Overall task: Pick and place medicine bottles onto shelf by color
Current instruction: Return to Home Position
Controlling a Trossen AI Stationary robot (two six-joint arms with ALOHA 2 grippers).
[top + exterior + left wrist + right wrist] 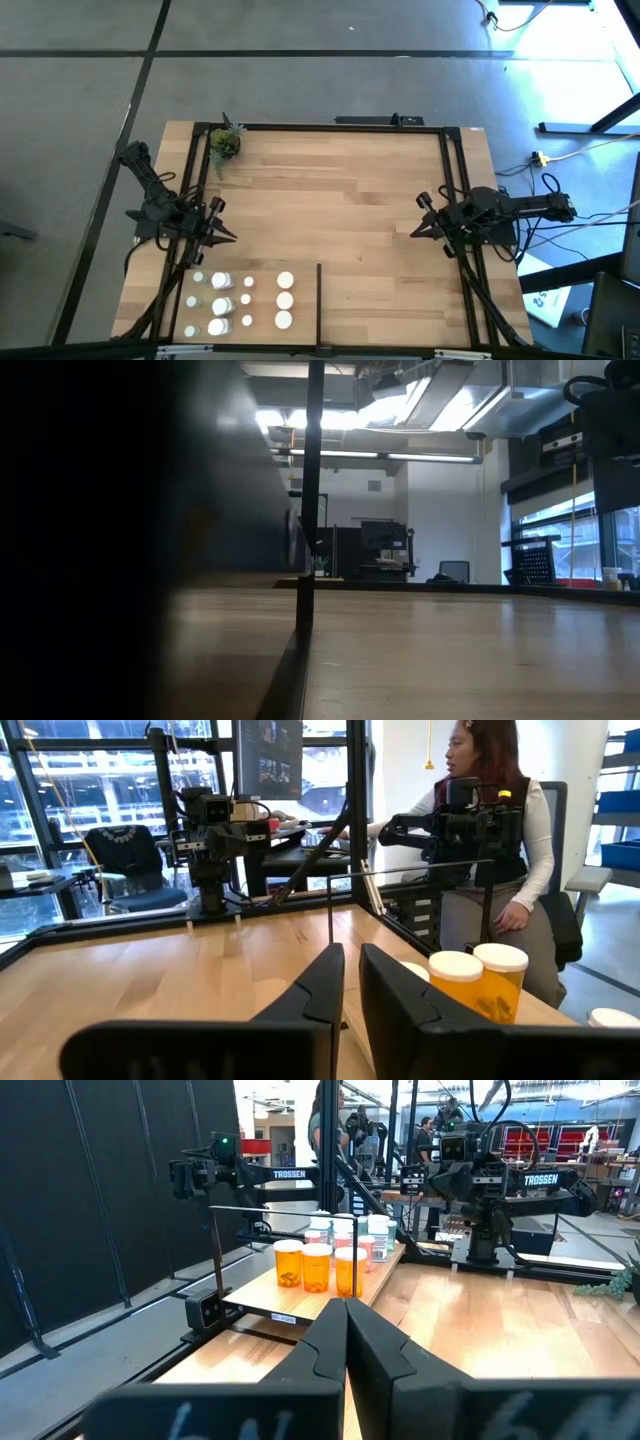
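Several medicine bottles [240,302] stand upright in rows on the shelf [340,200] at its near left corner, left of the thin black divider strip [319,300]. From above only their white caps show. The wrist views show orange ones [478,988] [316,1266] and pale ones [372,1235] behind them. My left gripper [232,236] [350,960] hangs level at the left edge, just beyond the bottles, its fingers barely apart with nothing between them. My right gripper [418,226] [347,1312] hangs level at the right edge, shut and empty.
A small green potted plant [225,143] stands at the far left corner. Black metal bars [330,127] frame the wood. In the low view a dark post [305,560] and a black mass block the left. A person [500,830] sits beyond the table's near side.
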